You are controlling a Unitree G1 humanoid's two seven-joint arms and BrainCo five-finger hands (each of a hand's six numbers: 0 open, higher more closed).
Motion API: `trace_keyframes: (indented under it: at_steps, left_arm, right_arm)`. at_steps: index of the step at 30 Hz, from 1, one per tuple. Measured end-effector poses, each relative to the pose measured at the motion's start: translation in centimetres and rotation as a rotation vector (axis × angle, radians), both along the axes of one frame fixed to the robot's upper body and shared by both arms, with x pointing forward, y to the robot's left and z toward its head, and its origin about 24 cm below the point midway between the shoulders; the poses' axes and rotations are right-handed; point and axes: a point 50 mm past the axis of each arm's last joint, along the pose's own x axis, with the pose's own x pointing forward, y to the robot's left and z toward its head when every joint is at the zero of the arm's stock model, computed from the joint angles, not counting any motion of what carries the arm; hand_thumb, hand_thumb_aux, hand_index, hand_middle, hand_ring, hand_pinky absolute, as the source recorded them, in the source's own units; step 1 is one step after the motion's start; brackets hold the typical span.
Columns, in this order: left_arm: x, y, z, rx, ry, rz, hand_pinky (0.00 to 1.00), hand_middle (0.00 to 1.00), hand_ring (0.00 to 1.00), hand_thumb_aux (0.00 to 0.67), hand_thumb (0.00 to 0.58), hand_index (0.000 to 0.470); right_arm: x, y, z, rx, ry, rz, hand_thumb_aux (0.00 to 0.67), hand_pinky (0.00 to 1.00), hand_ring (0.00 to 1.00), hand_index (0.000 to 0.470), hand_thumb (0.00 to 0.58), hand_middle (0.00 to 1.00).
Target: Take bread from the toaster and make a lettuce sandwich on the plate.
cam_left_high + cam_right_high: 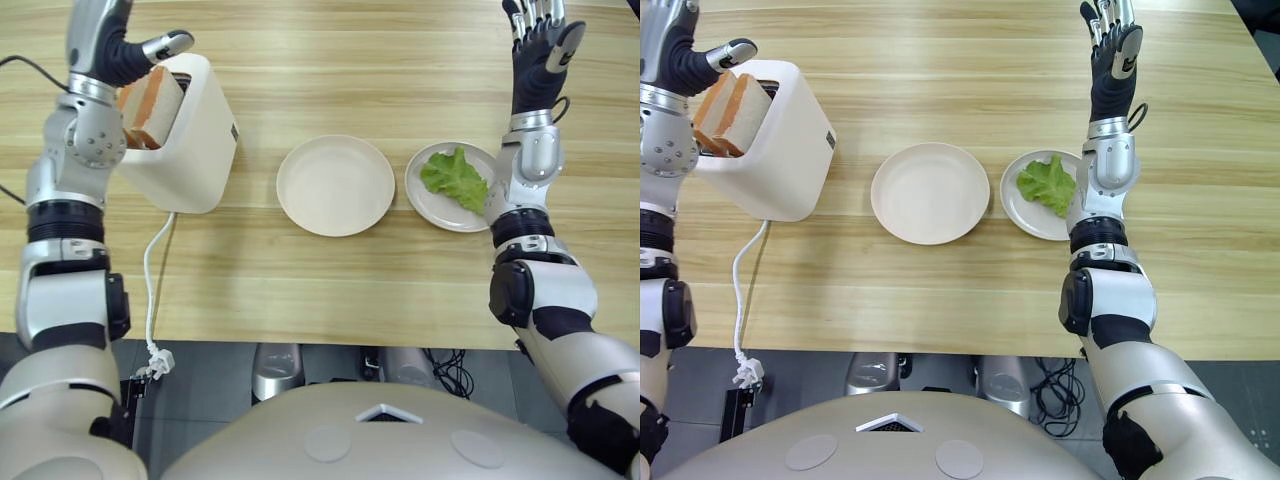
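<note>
A white toaster (pixel 190 140) stands at the table's left, with two slices of bread (pixel 150 105) sticking up out of its slot. My left hand (pixel 120 52) hovers just over the bread's far end, thumb spread and clear of the slices, holding nothing. In the middle lies an empty cream plate (pixel 335 150). To its right, a smaller grey plate (pixel 440 212) carries a green lettuce leaf (pixel 455 178). My right hand (pixel 540 45) is raised beyond the lettuce plate, fingers stretched straight, open and empty.
The toaster's white cable (pixel 152 270) runs toward me over the table's front edge, its plug (pixel 160 360) hanging below. Bare wooden table (pixel 330 60) stretches behind the plates and in front of them.
</note>
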Motion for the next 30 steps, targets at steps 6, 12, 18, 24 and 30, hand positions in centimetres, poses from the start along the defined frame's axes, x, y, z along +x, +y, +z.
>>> trace_keyframes:
  at_steps: [6,12,18,24,30]
  left_arm:
    - [0.2,1.3,-1.2,0.127,0.105,0.152,0.0,0.0,0.0,0.0,0.0,0.0]
    - [0.1,4.4,-3.1,0.131,0.258,0.329,0.0,0.0,0.0,0.0,0.0,0.0]
    - [0.0,5.5,-4.4,0.109,0.331,0.387,0.0,0.0,0.0,0.0,0.0,0.0]
    - [-0.1,6.4,-3.4,0.09,0.318,0.435,0.0,0.0,0.0,0.0,0.0,0.0]
    - [-0.1,6.4,-3.9,0.119,0.357,0.439,0.0,0.0,0.0,0.0,0.0,0.0]
  right_arm:
    - [-0.1,0.0,0.2,-0.004,-0.012,0.001,0.0,0.0,0.0,0.0,0.0,0.0]
    - [-0.2,-0.2,0.1,-0.015,-0.013,-0.003,0.0,0.0,0.0,0.0,0.0,0.0]
    - [-0.3,-0.1,0.3,-0.02,-0.023,0.0,0.0,0.0,0.0,0.0,0.0,0.0]
    - [-0.3,-0.1,0.4,-0.027,-0.028,0.003,0.0,0.0,0.0,0.0,0.0,0.0]
    - [-0.4,-0.1,0.3,-0.029,-0.026,0.0,0.0,0.0,0.0,0.0,0.0,0.0]
